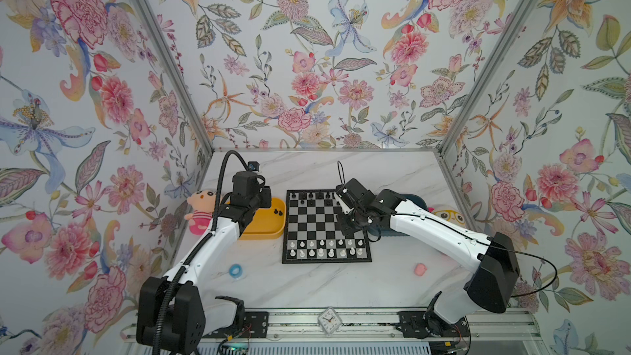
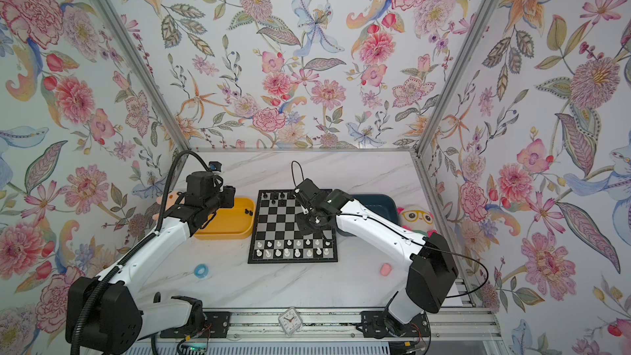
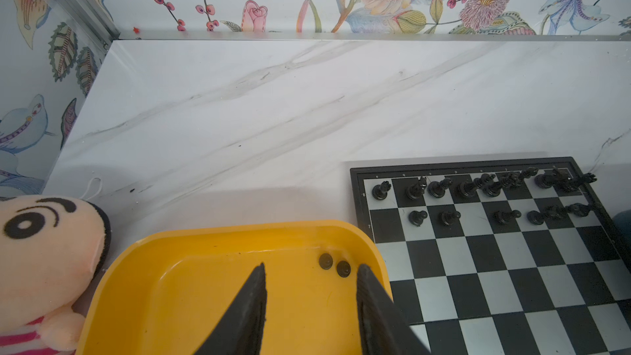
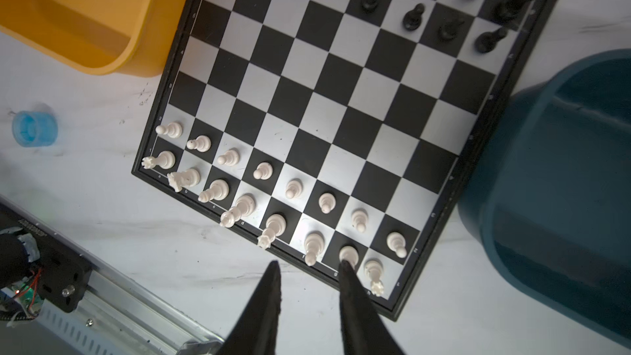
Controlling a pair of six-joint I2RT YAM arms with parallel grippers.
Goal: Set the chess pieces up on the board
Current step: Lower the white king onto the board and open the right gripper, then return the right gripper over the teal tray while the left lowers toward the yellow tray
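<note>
Overhead, the board (image 1: 326,223) lies mid-surface between the yellow tray (image 1: 266,225) and the dark blue tray (image 1: 417,202), with black chess pieces (image 1: 310,195) along its far edge and white pieces (image 1: 321,252) along its near edge. Left wrist: two black pieces (image 3: 325,261) sit in the yellow tray's corner; the left hand (image 3: 312,265) hangs part-open above, empty. Right wrist: the right hand (image 4: 310,263), parted and empty, hovers over the board's near edge.

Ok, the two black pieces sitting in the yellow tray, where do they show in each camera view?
In a top view: the two black pieces sit in the yellow tray's far corner, beside the board.
In a top view: the pieces, same corner.
Left wrist: by the tray rim, near the left gripper.
Right wrist: not in it; only part of the tray shows.
Shared landmark: the yellow tray.
</note>
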